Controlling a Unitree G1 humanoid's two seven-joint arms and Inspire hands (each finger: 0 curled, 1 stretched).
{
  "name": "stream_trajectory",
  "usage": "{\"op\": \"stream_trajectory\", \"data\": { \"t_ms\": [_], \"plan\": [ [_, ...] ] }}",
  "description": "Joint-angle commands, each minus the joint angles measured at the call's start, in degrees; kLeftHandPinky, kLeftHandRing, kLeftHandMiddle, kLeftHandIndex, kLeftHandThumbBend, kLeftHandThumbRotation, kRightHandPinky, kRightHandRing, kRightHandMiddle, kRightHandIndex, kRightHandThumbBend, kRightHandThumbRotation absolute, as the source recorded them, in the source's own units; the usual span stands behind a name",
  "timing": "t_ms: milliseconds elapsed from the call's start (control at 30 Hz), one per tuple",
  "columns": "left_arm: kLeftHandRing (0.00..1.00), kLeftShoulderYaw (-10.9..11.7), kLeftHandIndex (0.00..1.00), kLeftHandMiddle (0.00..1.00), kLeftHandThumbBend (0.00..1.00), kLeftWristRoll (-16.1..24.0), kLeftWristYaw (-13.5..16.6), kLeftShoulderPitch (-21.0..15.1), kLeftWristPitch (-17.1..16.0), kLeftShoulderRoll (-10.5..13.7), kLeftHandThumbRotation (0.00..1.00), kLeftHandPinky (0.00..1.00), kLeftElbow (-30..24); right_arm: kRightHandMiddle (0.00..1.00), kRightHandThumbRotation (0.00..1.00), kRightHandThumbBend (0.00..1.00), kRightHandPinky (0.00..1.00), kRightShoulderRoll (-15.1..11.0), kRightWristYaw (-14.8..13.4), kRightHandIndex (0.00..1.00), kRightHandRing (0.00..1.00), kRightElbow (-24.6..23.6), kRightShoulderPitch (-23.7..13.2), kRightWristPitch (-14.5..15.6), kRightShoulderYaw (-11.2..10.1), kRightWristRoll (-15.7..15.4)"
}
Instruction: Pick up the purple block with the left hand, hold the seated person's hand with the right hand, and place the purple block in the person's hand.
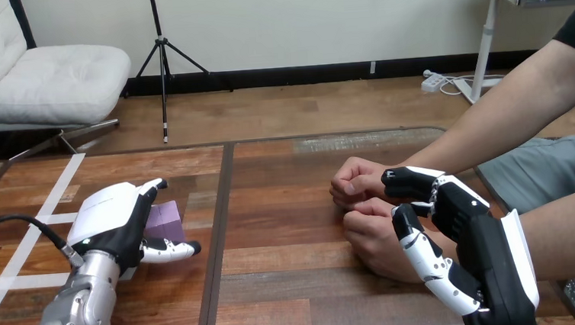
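Purple block point(167, 217): resting on the table point(289, 231), left of the dark seam point(223, 213) between the two boards. The left hand point(109, 217) sits close against it and covers its left side. That hand has not closed on the block. We judge the block light, stiff and flat-faced, unlikely to deform or break. Its smooth faces may slip, so two opposite flat sides, not the corners, are the place to take it.

The right hand point(473, 234) hovers well above the table, in front of the person's two clenched hands in our view. Its fingers point(406, 181) are loosely extended, some seen by the wrist of the person's farther hand point(356, 179) and one seen across the person's nearer hand point(374, 237). We see none wrapped round either.

Open room: bare wood spans the stretch between the block and the person's hands, so a low carry rightward looks unobstructed. The seam is the one edge to cross, and the table's far edge is well apart. Neither palm of the person is turned up.
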Motion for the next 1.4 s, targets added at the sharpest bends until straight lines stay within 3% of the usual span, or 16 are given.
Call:
{"op": "stream_trajectory", "data": {
  "t_ms": [0,367,667,900,1367],
  "plan": [
    [0.84,-0.34,0.88,0.88,0.74,-0.5,0.58,-5.62,0.38,-0.39,0.32,0.75,0.49,0.72,0.47,0.37,0.6,0.46,-0.58,0.67,0.71,-0.93,-2.68,-1.07,-0.42,0.09],
    [0.74,-0.15,0.78,0.79,0.72,-0.75,3.24,-6.01,1.81,-1.42,0.15,0.65,1.67,0.72,0.48,0.37,0.57,0.36,-0.26,0.67,0.7,-1.0,-2.69,-1.15,-0.32,0.7],
    [0.7,-0.69,0.73,0.74,0.68,-0.46,3.24,-6.61,3.39,-1.92,0.05,0.59,2.73,0.72,0.48,0.36,0.57,0.21,-0.52,0.67,0.7,-1.13,-2.63,-1.14,-0.49,0.1],
    [0.67,-0.76,0.7,0.71,0.67,-0.52,4.3,-6.78,3.58,-2.33,0.01,0.57,3.64,0.72,0.48,0.36,0.58,0.15,-0.38,0.67,0.7,-0.58,-2.79,-1.74,-0.45,0.48],
    [0.5,0.22,0.55,0.54,0.63,-2.72,8.4,-6.42,1.77,-3.26,0.0,0.45,5.36,0.72,0.49,0.37,0.58,0.25,-0.53,0.67,0.7,-0.4,-2.85,-1.84,-0.5,0.43]
  ]
}}
